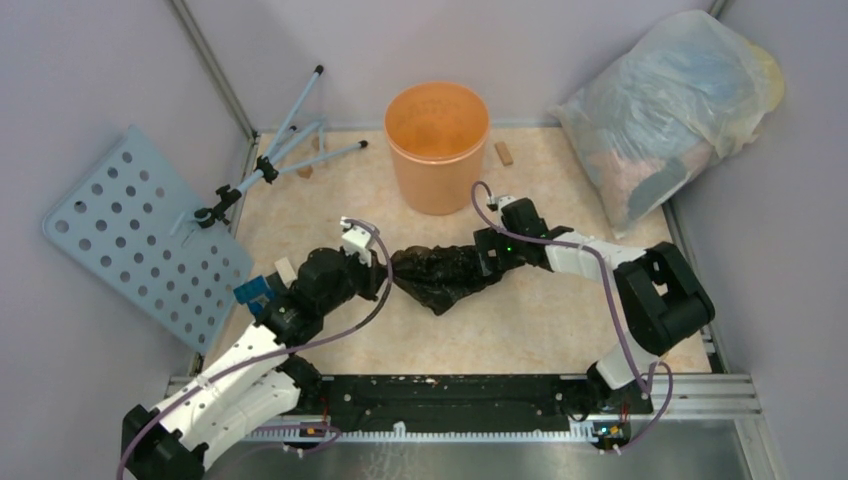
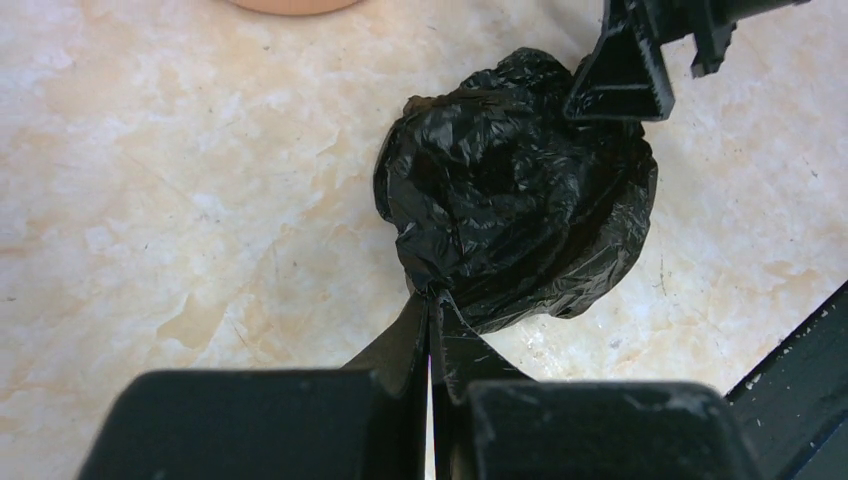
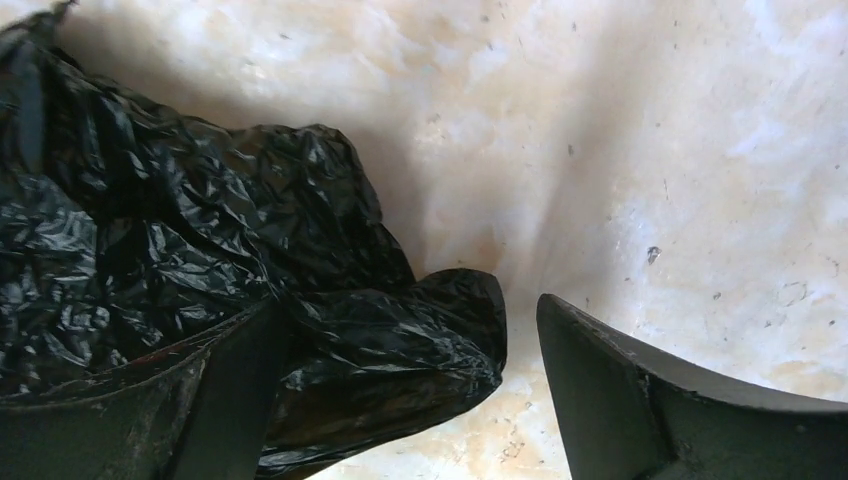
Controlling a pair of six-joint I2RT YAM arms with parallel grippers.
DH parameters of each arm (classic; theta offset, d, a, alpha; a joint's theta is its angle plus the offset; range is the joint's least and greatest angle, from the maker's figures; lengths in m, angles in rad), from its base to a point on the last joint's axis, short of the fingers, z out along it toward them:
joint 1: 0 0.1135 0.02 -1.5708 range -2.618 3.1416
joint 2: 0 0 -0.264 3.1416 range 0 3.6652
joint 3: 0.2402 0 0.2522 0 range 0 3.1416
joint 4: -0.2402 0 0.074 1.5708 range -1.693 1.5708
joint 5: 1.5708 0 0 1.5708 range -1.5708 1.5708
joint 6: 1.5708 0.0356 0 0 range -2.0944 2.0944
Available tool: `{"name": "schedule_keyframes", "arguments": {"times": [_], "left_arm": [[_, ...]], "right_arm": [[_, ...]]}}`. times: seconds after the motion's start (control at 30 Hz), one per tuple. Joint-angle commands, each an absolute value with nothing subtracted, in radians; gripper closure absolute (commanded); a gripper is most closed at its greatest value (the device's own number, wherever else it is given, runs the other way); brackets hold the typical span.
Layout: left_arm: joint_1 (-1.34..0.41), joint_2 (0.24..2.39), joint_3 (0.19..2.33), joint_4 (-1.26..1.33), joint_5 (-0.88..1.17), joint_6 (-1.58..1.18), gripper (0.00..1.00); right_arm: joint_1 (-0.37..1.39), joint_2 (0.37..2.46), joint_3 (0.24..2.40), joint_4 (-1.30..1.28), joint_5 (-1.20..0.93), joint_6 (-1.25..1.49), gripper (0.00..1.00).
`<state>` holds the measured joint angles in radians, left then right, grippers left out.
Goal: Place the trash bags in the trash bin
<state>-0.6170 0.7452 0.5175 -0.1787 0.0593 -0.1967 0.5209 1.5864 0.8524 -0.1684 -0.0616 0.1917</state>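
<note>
Top external view: the trash bag [image 1: 445, 275] stretches crumpled, its left end held up above the tabletop [image 1: 530, 330], between the left fingers [image 1: 386, 268] and the right fingers [image 1: 486, 262], one set at each end; the trash bin [image 1: 437, 150] stands upright beyond both, well apart from the bag; left wrist view: the left fingers are pinched together on a twisted tail of the bag, its bulk bunched just ahead of them; right wrist view: the right fingers stand wide, a fold of bag between them, gripping nothing; judging by this, the bag is being gathered for the lift; next the right fingers likely need to close on that fold, or clear away, before the bag is carried above the bin and dropped in.
</note>
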Motion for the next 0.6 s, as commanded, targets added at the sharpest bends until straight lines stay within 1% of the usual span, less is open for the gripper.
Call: {"name": "schedule_keyframes", "arguments": {"times": [0.0,0.07,0.1,0.17,0.3,0.33,0.37,0.43,0.5,0.53,0.57], "left_arm": [[-0.619,0.683,0.510,-0.121,0.035,-0.204,1.00],[-0.620,0.640,0.517,-0.123,0.036,-0.196,1.00],[-0.619,0.613,0.523,-0.125,0.035,-0.191,1.00],[-0.620,0.555,0.537,-0.127,0.036,-0.179,1.00],[-0.619,0.412,0.546,-0.115,0.013,-0.156,1.00],[-0.618,0.385,0.533,-0.105,0.010,-0.155,1.00],[-0.620,0.360,0.514,-0.089,-0.034,-0.155,1.00],[-0.619,0.336,0.478,-0.060,-0.054,-0.144,1.00],[-0.619,0.342,0.463,-0.068,-0.063,-0.150,1.00],[-0.619,0.354,0.465,-0.078,-0.059,-0.152,1.00],[-0.619,0.370,0.468,-0.085,-0.045,-0.153,1.00]], "right_arm": [[0.525,1.625,0.906,-0.178,0.028,0.226,0.08],[0.524,1.626,0.908,-0.181,0.102,0.254,0.09],[0.522,1.621,0.908,-0.181,0.140,0.279,0.14],[0.509,1.603,0.896,-0.179,0.215,0.314,0.22],[0.485,1.532,0.857,-0.172,0.372,0.399,0.31],[0.481,1.511,0.846,-0.172,0.435,0.428,0.32],[0.478,1.486,0.832,-0.168,0.463,0.450,0.32],[0.473,1.432,0.801,-0.151,0.505,0.497,0.33],[0.470,1.369,0.764,-0.103,0.466,0.492,0.35],[0.470,1.342,0.743,-0.059,0.396,0.450,0.35],[0.469,1.320,0.724,-0.016,0.273,0.397,0.34]]}}
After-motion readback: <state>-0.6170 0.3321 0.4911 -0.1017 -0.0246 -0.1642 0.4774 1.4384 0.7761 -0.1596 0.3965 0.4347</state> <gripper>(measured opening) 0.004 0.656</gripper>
